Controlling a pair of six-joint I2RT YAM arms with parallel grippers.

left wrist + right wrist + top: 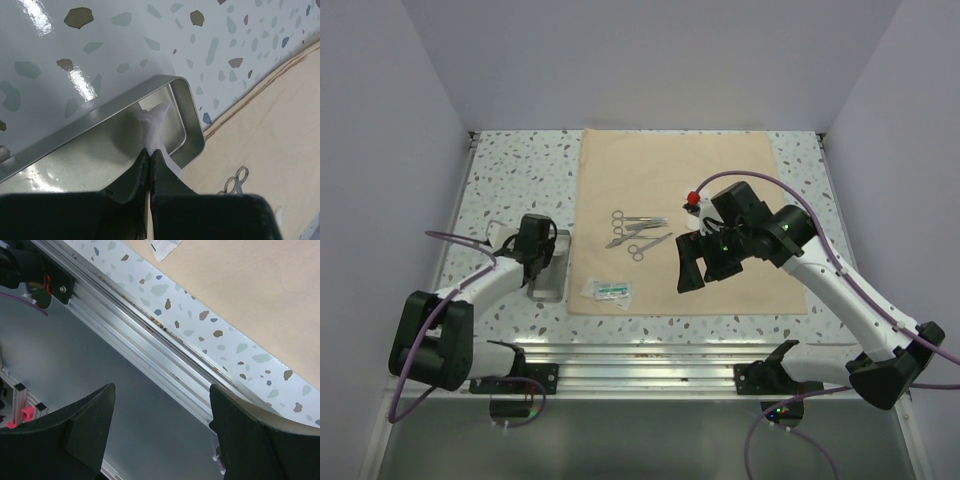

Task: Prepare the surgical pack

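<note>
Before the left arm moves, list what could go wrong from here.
1. The left gripper is shut on only a thin edge of a white scrap, likely gauze, over the steel tray. It may slip out or cling on release.
2. The tray sits right beside the beige cloth; shifting it could ruck the cloth's edge.
3. The open right gripper hovers over the cloth near the scissor-like instruments; a sweep might scatter them.

Beige cloth lies flat mid-table, scissor-type instruments bunched left of its center, gauze packet on its near-left corner, steel tray just beside its left edge, and a white scrap is pinched over the tray by the left gripper.
</note>
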